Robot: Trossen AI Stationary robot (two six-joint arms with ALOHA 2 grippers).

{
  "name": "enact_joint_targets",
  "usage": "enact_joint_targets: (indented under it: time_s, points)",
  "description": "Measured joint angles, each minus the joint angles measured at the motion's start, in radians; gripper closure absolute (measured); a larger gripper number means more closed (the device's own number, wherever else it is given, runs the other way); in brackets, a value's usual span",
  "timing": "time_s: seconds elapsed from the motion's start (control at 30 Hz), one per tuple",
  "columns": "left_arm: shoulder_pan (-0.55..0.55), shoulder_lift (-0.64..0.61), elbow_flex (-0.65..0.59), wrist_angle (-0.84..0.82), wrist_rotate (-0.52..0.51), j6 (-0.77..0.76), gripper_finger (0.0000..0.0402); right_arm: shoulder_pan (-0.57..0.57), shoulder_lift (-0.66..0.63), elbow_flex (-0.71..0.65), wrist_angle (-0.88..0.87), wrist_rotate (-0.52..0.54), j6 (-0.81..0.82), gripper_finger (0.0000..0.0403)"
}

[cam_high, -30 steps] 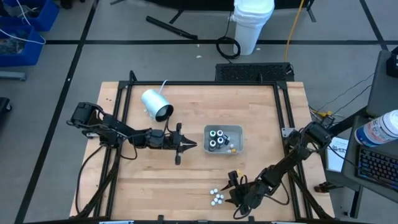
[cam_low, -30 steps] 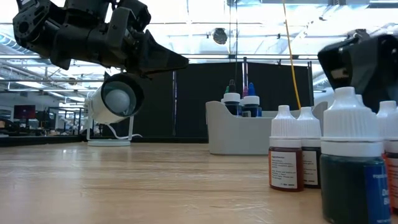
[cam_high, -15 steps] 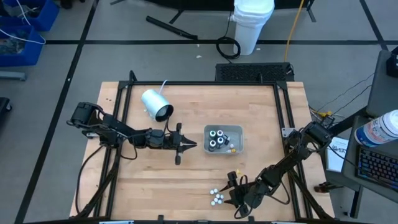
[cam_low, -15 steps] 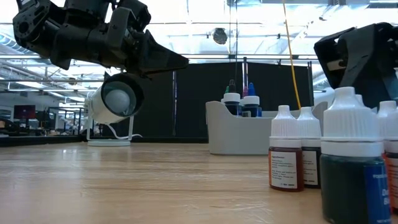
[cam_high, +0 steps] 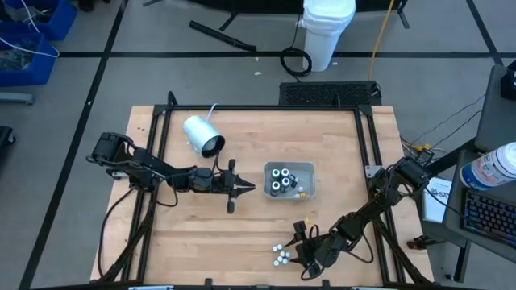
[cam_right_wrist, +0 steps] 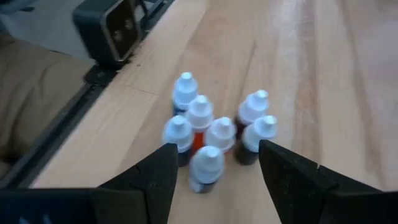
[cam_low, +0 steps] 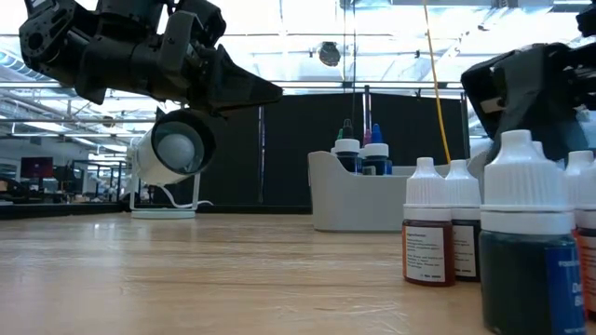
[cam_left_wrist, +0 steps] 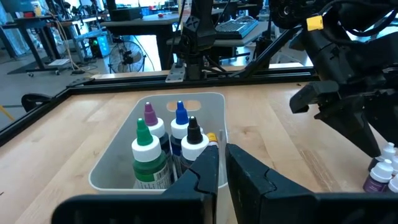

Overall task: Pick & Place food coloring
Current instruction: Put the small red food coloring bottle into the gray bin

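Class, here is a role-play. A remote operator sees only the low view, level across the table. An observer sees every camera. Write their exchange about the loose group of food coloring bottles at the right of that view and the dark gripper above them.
Operator: The food coloring bottles overlap from here. How many are in this group?
Observer: Seven, bunched together upright on the wooden table; the right wrist view shows each white cap.
Operator: Which gripper is that above them, and is it holding one?
Observer: It is the right gripper, with its fingers open over the group and nothing between them gripped.
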State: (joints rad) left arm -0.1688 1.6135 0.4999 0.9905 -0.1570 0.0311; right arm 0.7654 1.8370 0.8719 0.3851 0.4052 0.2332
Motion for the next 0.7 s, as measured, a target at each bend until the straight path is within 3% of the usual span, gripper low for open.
enact_joint_targets:
  time_s: [0.37,0.7]
  points:
    - [0.0,0.0,0.0,0.0,0.002,-0.001,0.0366,-0.004,0.0,0.0,0.007,-0.059,0.018,0.0193]
    - [0.0,0.0,0.0,0.0,0.001,0.009,0.0366,-0.007,0.014,0.0,0.033,-0.038,0.019,0.0241]
